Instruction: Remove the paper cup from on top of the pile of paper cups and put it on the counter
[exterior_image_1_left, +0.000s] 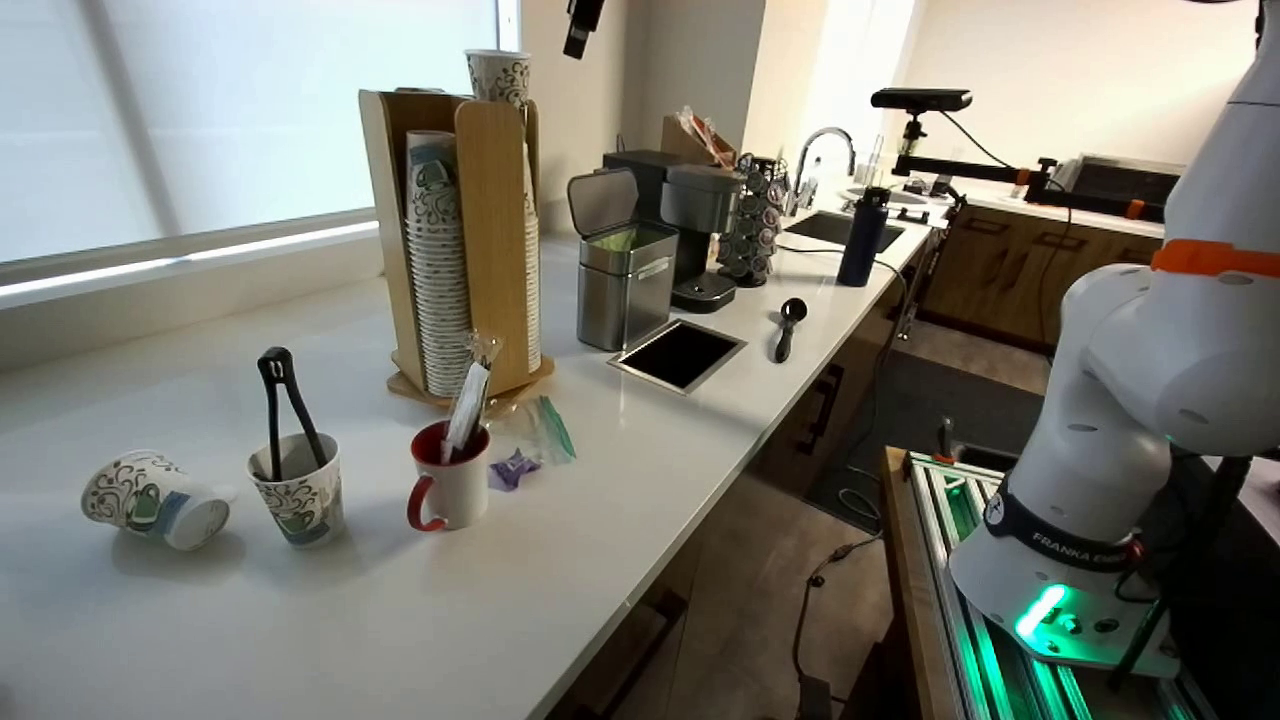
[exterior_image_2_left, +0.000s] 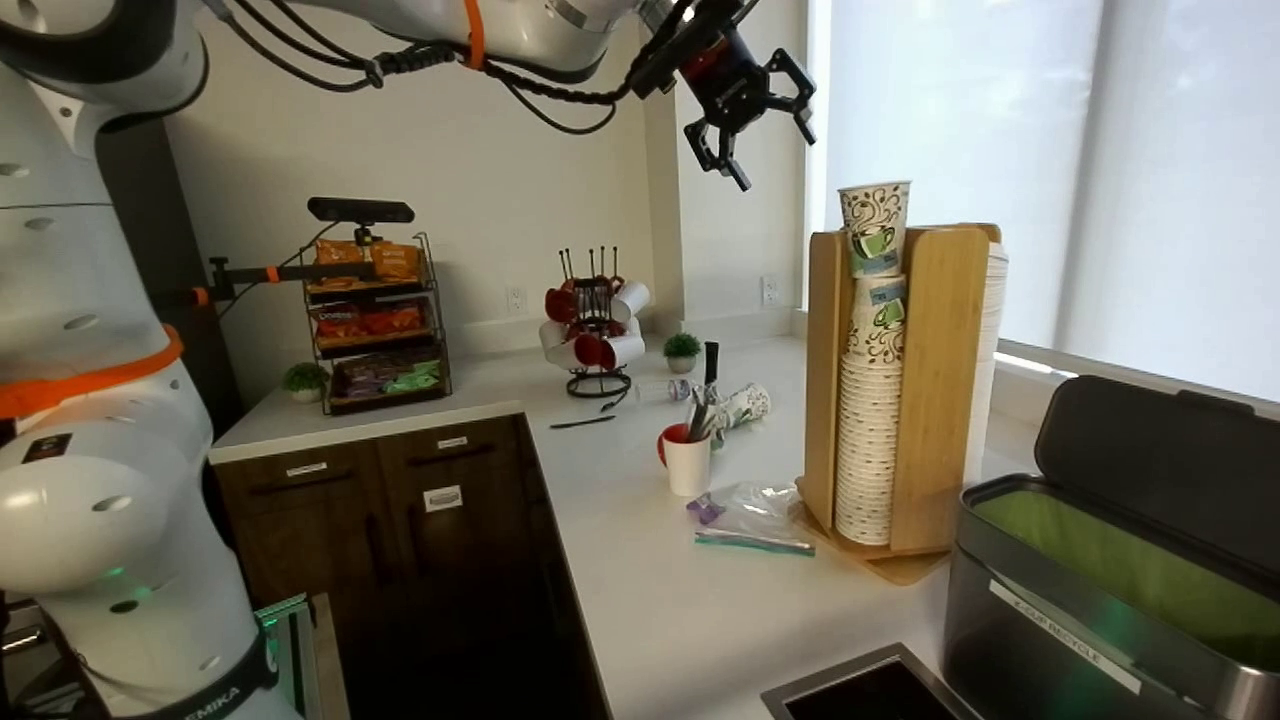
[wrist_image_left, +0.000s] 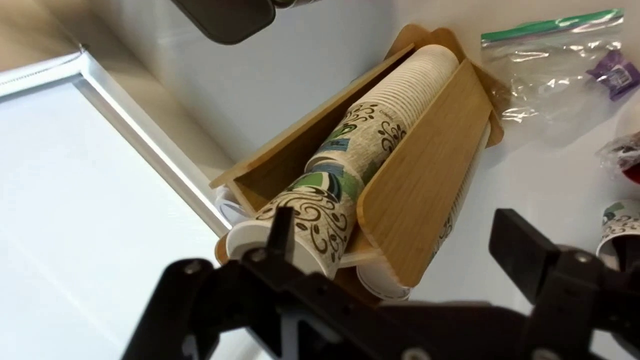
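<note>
The patterned paper cup (exterior_image_1_left: 500, 76) stands mouth up on top of the pile of paper cups (exterior_image_2_left: 868, 440) in a wooden frame. The cup (exterior_image_2_left: 876, 228) rises above the frame, its base resting on the base of an upside-down cup. My gripper (exterior_image_2_left: 774, 160) is open and empty, above and to one side of the cup, apart from it. In an exterior view only a gripper tip (exterior_image_1_left: 583, 28) shows at the top edge. In the wrist view one finger of my gripper (wrist_image_left: 392, 240) overlaps the rim of the cup (wrist_image_left: 320, 210). The white counter (exterior_image_1_left: 400, 620) runs below.
On the counter are a paper cup on its side (exterior_image_1_left: 155, 500), a patterned cup with black tongs (exterior_image_1_left: 300, 500), a red-handled mug (exterior_image_1_left: 462, 495) and a plastic bag (exterior_image_2_left: 755, 520). A steel bin (exterior_image_1_left: 628, 285) with raised lid and a square opening (exterior_image_1_left: 680, 355) stand beside the frame.
</note>
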